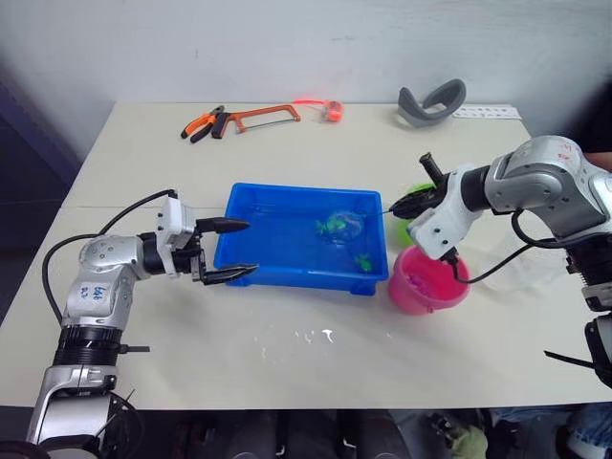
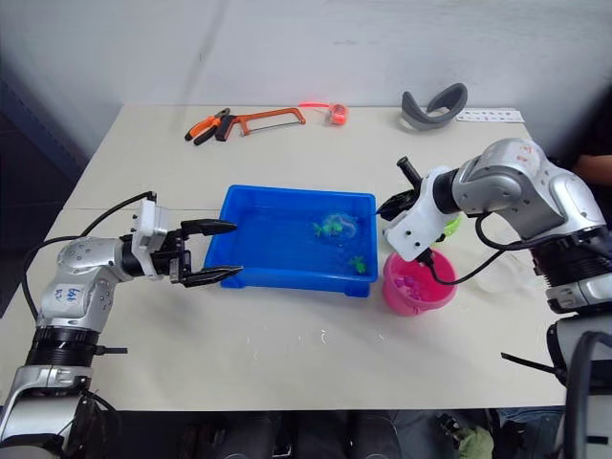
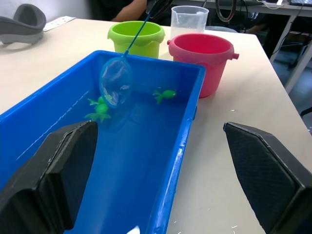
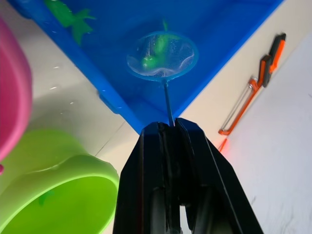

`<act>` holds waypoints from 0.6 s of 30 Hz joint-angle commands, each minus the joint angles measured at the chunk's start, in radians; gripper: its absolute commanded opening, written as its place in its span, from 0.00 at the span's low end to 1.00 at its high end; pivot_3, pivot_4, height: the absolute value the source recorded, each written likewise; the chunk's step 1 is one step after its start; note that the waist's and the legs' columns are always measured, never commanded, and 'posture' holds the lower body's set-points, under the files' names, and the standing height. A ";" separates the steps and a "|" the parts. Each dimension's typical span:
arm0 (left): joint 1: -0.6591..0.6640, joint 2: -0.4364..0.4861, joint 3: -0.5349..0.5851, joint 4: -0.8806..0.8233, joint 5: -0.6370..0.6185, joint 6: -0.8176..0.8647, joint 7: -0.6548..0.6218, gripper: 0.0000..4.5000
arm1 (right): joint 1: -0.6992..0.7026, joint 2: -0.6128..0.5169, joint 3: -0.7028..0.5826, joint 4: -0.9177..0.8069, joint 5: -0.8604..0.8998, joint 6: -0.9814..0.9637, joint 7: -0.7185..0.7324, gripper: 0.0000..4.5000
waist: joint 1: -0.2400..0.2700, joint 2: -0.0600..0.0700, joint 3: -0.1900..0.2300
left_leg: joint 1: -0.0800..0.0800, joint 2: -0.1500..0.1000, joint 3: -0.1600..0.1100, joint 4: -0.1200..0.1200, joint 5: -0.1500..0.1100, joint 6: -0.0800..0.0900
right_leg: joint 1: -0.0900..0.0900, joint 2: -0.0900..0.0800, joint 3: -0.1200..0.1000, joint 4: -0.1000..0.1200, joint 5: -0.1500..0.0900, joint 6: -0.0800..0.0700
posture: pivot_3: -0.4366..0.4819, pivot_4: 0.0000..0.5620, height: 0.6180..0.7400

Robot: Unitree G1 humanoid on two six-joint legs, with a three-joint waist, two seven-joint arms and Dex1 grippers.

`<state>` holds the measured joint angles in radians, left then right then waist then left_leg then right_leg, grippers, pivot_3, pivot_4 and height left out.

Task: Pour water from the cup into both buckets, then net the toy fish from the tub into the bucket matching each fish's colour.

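Netting is under way: the right gripper (image 4: 170,127), clenched on the net (image 4: 162,54), works over a green fish (image 3: 100,108) in the tub (image 1: 287,268), another green fish (image 3: 165,94) remains, and the left gripper (image 1: 228,251) waits released.

Tub (image 3: 192,92) glossy smooth plastic; net (image 3: 116,81) clear mesh; tabletop (image 1: 316,354) matt

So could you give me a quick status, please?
Right tool shut on net above a green fish in tub. Left tool open at tub's end. Nothing blocking.
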<state>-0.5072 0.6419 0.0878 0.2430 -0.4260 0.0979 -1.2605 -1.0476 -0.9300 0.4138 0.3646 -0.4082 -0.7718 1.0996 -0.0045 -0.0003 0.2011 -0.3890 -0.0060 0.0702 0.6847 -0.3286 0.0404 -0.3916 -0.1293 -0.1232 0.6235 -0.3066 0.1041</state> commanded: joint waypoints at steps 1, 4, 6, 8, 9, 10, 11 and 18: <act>-0.075 0.004 -0.045 -0.022 0.015 0.027 -0.024 1.00 | -0.080 0.012 0.031 0.029 -0.013 -0.075 0.045 0.00 | 0.000 0.000 0.000 | 0.000 0.000 0.000 0.000 0.000 0.000 | 0.000 0.000 0.000 0.000 0.000 0.000 | 0.48 0.27 1.00; -0.102 0.000 -0.064 -0.008 0.020 0.028 -0.031 1.00 | -0.101 0.014 0.050 0.039 -0.005 -0.087 0.087 0.00 | 0.000 0.000 0.000 | 0.000 0.000 0.001 0.000 0.000 0.000 | -0.001 0.002 0.000 0.001 0.000 0.000 | 0.48 0.27 1.00; -0.110 -0.002 -0.071 -0.001 0.022 0.027 -0.035 1.00 | -0.112 0.014 0.060 0.041 0.005 -0.093 0.113 0.00 | 0.000 0.000 0.000 | 0.000 0.000 0.000 0.000 0.000 0.000 | -0.001 0.002 0.000 0.001 0.000 0.000 | 0.48 0.27 1.00; -0.112 -0.004 -0.075 0.000 0.023 0.024 -0.038 1.00 | -0.118 0.013 0.065 0.036 0.019 -0.091 0.145 0.00 | 0.000 0.000 0.000 | 0.000 0.000 0.001 0.000 0.000 0.000 | -0.001 0.002 0.000 0.001 0.000 0.000 | 0.48 0.27 1.00; -0.112 -0.006 -0.076 0.001 0.024 0.023 -0.039 1.00 | -0.119 0.010 0.066 0.031 0.026 -0.083 0.166 0.00 | 0.000 0.000 0.000 | 0.000 0.000 0.000 0.000 0.000 0.000 | -0.001 0.002 0.000 0.001 0.000 0.000 | 0.48 0.27 1.00; -0.111 -0.007 -0.076 0.000 0.024 0.022 -0.038 1.00 | -0.117 0.006 0.068 0.025 0.037 -0.073 0.191 0.00 | 0.000 0.000 0.000 | 0.000 0.000 0.001 0.000 0.000 0.000 | -0.001 0.002 0.000 0.001 0.000 0.000 | 0.48 0.27 1.00; -0.110 -0.008 -0.076 -0.002 0.024 0.023 -0.038 1.00 | -0.112 0.001 0.069 0.015 0.056 -0.055 0.219 0.00 | 0.000 0.000 0.000 | 0.000 0.000 0.000 0.000 0.000 0.000 | -0.001 0.002 0.000 0.001 0.000 0.000 | 0.48 0.27 1.00; -0.103 -0.015 -0.076 -0.007 0.022 0.019 -0.030 1.00 | -0.072 -0.021 0.064 -0.073 0.192 0.062 0.379 0.00 | 0.002 0.000 0.000 | 0.000 0.000 0.000 0.000 0.000 0.000 | -0.001 0.001 0.000 0.001 0.000 0.000 | 0.48 0.27 1.00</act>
<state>-0.6064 0.6297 0.0001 0.2505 -0.4007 0.1286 -1.2902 -1.1204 -0.9266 0.4993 0.3344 -0.2569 -0.7411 1.4324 -0.0021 -0.0003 0.2011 -0.3892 -0.0060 0.0701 0.6853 -0.3283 0.0405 -0.3921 -0.1287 -0.1235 0.6248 -0.3066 0.1041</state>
